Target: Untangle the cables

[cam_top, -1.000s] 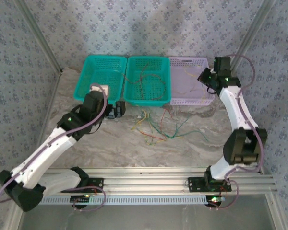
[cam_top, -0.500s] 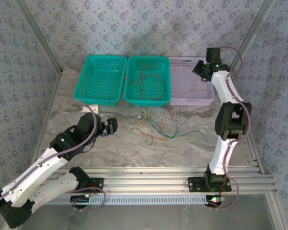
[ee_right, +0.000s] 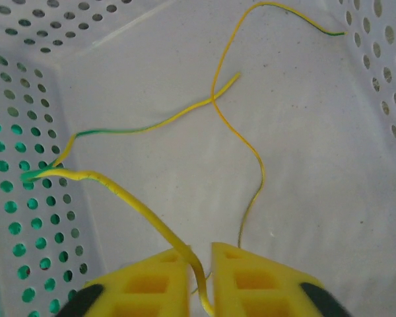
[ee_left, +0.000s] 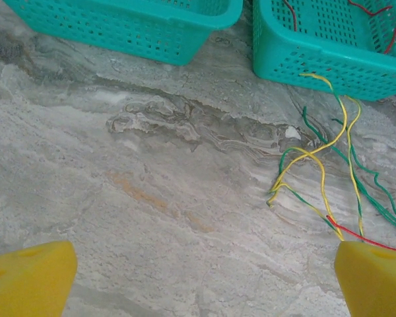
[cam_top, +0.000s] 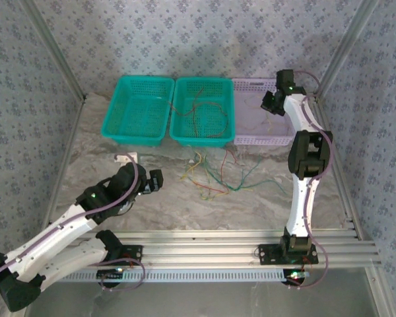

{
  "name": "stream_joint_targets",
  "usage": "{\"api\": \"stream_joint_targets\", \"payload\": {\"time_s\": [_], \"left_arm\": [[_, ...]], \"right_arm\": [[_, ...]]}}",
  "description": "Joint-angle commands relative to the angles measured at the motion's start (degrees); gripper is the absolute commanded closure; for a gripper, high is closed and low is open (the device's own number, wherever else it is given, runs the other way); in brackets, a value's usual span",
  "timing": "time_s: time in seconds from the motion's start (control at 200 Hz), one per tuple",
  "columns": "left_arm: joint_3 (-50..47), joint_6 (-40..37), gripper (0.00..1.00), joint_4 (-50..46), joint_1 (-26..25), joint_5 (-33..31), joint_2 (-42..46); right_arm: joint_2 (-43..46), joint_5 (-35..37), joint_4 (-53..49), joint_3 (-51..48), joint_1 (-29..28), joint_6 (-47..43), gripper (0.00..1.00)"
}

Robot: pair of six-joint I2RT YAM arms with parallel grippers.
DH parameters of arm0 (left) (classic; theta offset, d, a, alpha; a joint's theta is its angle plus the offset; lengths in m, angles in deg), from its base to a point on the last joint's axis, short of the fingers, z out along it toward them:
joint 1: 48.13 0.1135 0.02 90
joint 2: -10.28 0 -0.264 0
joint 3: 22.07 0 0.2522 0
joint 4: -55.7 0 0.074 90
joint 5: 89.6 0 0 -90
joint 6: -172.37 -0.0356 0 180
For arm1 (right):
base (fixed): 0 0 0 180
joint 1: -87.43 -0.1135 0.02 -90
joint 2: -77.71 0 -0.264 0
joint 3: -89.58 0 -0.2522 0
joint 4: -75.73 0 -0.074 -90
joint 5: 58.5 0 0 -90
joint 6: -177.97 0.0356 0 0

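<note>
In lilac basket (ee_right: 26,132), right end effector (ee_right: 200,264) releases yellow cable (ee_right: 129,198) trailing up-left; left end effector (ee_left: 201,277) apart.

Looks like a robotics lab test cell: marble-patterned desk (cam_top: 171,208) boxed in by floral-papered panels (cam_top: 185,39) on aluminium posts (cam_top: 54,49), left arm (cam_top: 59,224) and right arm (cam_top: 301,198) bolted to slotted aluminium rails (cam_top: 211,247) along the near edge.
</note>
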Motion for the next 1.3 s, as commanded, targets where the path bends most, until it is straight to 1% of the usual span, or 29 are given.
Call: {"api": "stream_joint_targets", "payload": {"time_s": [0.0, 0.145, 0.23, 0.29, 0.325, 0.405, 0.535, 0.65, 0.77, 0.909, 0.979, 1.084, 1.169, 1.294], "left_arm": [[-0.4, 1.7, 0.0, 0.1, -0.8, -1.2, -0.7], [-0.2, 1.9, 0.0, 0.9, -1.2, -1.2, -2.1], [0.3, 1.9, 0.0, 1.1, -1.5, -1.3, -2.9], [0.5, 1.9, 0.0, 1.4, -1.8, -1.3, -3.6], [0.5, 1.9, 0.0, 1.6, -2.0, -1.3, -4.0], [0.7, 2.1, 0.0, 2.2, -2.4, -0.9, -5.3], [0.6, 2.9, 0.0, 3.6, -3.2, -0.3, -8.0], [0.4, 3.4, 0.0, 5.5, -4.0, 0.8, -10.3], [0.1, 4.0, 0.0, 8.1, -4.5, 2.5, -12.2], [-0.3, 5.0, 0.0, 11.3, -5.5, 4.9, -15.2], [-0.4, 5.5, 0.0, 12.6, -6.2, 5.5, -16.9], [-0.4, 6.0, 0.0, 14.2, -6.8, 6.1, -19.4], [-0.6, 6.4, 0.0, 15.5, -6.9, 6.3, -21.0], [-0.4, 6.8, 0.0, 17.1, -7.0, 7.0, -23.3]], "right_arm": [[-0.2, -0.9, -2.3, 2.9, 0.4, -0.8, 0.78], [1.3, 0.0, -3.0, 3.1, 0.1, -1.9, 0.76], [3.2, 0.7, -3.4, 2.8, 0.1, -1.3, 0.69], [6.0, 0.4, -1.3, 1.1, 0.1, -0.1, 0.63], [7.8, 0.7, 0.0, 0.3, 0.0, 0.4, 0.61], [13.3, -1.3, 2.7, -2.8, -1.2, 1.8, 0.58], [24.8, -6.9, 10.8, -14.7, -4.7, 4.3, 0.48], [34.2, -7.6, 12.7, -24.9, -9.2, 3.4, 0.46], [44.7, -9.3, 17.2, -38.2, -14.0, 4.1, 0.43], [54.2, -9.6, 16.3, -49.9, -20.5, 2.3, 0.42], [58.3, -9.1, 16.2, -57.9, -23.7, 2.7, 0.42], [64.0, -8.7, 17.0, -66.2, -28.1, 3.3, 0.42], [66.9, -6.9, 17.6, -70.7, -31.9, 4.0, 0.41], [67.5, -4.3, 18.0, -74.4, -35.4, 3.7, 0.41]]}}
